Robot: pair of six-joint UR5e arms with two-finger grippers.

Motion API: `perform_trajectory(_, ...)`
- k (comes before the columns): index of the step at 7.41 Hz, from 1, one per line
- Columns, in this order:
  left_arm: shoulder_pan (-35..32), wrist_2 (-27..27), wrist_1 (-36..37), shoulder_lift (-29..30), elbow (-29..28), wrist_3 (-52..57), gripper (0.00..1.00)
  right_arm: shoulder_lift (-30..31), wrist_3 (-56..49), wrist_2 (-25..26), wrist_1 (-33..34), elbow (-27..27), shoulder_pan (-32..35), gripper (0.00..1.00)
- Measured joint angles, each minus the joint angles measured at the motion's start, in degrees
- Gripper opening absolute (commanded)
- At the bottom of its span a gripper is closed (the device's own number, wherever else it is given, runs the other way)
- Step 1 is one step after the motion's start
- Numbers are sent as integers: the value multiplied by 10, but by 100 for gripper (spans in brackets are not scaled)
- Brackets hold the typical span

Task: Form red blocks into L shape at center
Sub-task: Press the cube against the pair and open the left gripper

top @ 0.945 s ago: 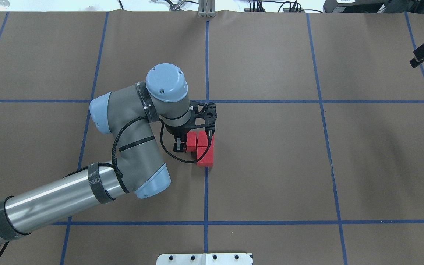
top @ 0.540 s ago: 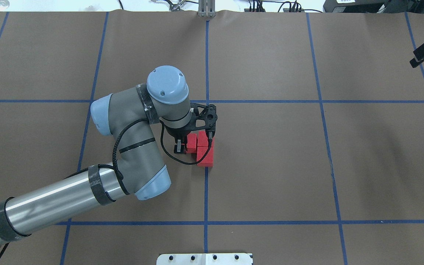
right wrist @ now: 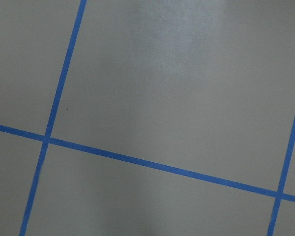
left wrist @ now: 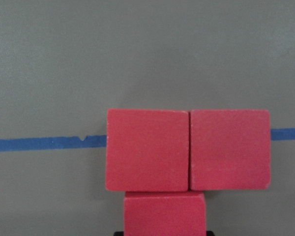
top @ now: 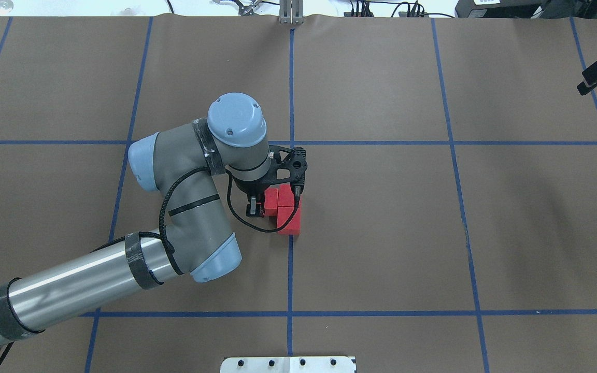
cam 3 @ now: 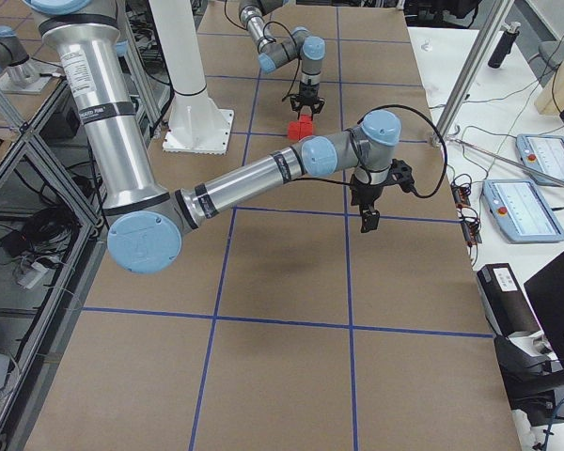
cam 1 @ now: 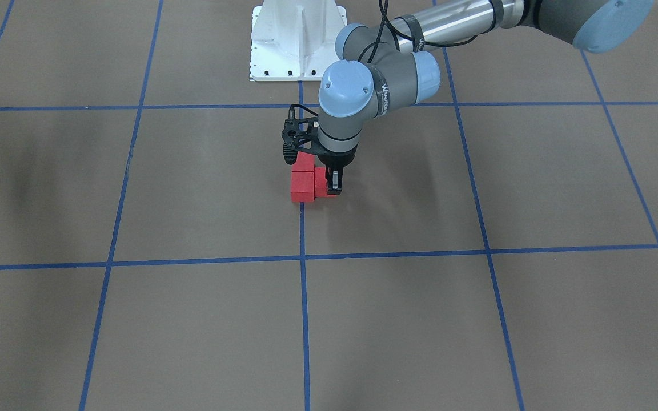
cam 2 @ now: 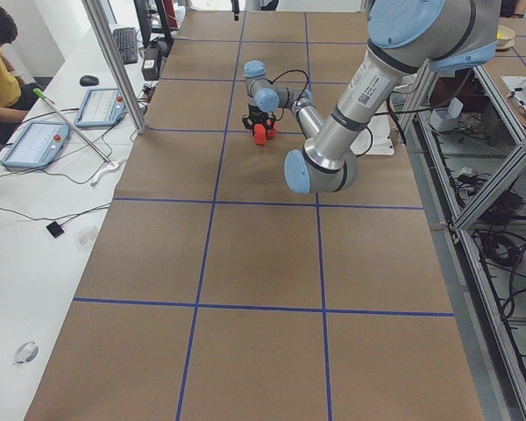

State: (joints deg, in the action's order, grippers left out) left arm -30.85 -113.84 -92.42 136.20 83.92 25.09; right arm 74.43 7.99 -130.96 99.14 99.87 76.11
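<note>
Three red blocks lie touching in an L on the centre grid line. Two [top: 287, 196] [top: 289, 221] form a row along the line and the third [top: 271, 202] sits against the far one on my left. They also show in the front view [cam 1: 302, 187] and the left wrist view [left wrist: 147, 150]. My left gripper [top: 257, 208] [cam 1: 332, 185] points straight down at table height, shut on the third block [left wrist: 164, 212]. My right gripper [top: 586, 85] [cam 3: 368, 221] hovers far off over the right side. It is open.
The brown paper table top [top: 381, 233] carries a blue tape grid. The robot's white base plate [cam 1: 297, 40] stands at the near edge. The left arm's elbow [top: 195, 207] hangs over the area left of the blocks. The right wrist view shows only paper and tape [right wrist: 152, 162].
The left arm and gripper have crept a few pixels right and toward the robot, and the third block has shifted with them against the row. The right arm has not moved.
</note>
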Motion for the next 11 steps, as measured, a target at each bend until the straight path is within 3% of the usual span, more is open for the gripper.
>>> perform_trajectory(5,0,-1,-1,1,-1,-18,19,-3,0,0,0,-1,0,100)
perform_trajectory(6,0,-1,-1,1,-1,-18,27,-3,0,0,0,-1,0,100)
perform_trajectory(11,0,-1,-1,1,-1,-20,86,-4,1,0,0,-1,0,100)
